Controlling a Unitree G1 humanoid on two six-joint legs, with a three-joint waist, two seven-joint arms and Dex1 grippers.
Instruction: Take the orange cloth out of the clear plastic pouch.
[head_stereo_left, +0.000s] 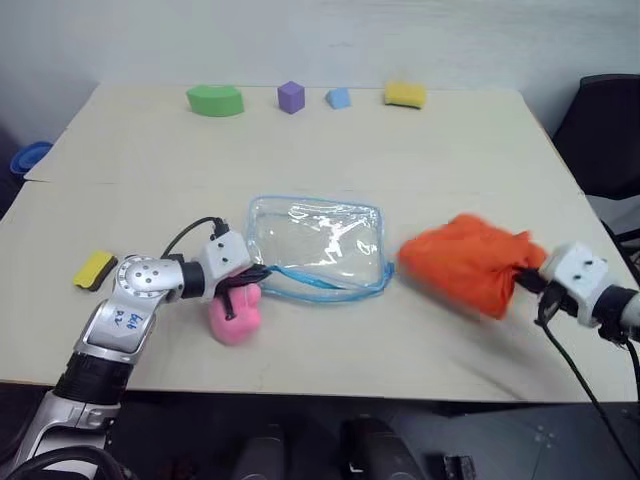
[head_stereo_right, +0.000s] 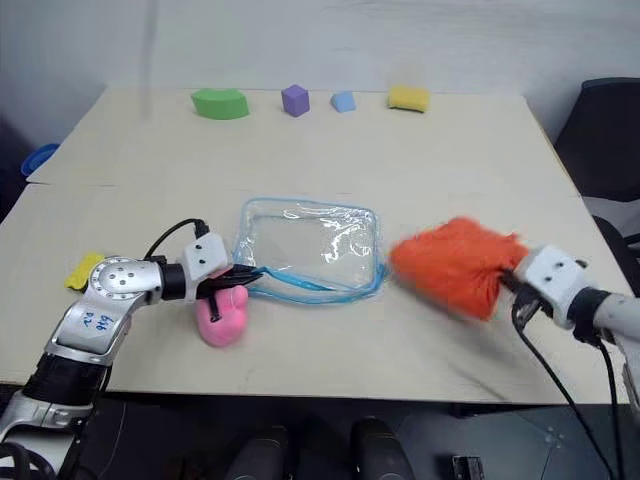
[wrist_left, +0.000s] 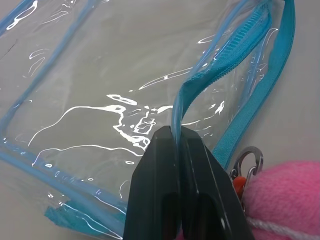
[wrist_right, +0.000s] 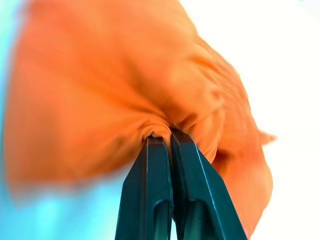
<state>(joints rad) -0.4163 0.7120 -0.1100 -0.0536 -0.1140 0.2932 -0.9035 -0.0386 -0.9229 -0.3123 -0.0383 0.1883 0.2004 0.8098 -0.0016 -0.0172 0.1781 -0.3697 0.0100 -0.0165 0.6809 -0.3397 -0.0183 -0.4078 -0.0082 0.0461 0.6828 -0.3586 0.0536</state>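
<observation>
Orange cloth (head_stereo_left: 468, 261) out, right of the clear pouch (head_stereo_left: 318, 245), bunched in right gripper (wrist_right: 161, 136), jaws clamped on a fold. Left gripper (wrist_left: 176, 131) jaws clamped on pouch's blue zipper edge. Cloth looks soft, light; pouch floppy, slick.

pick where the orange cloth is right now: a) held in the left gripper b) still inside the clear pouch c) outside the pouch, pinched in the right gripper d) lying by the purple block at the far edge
c: the orange cloth hangs bunched from the right gripper, clear of the clear pouch, which looks empty and whose blue zipper edge the left gripper pinches.
</observation>
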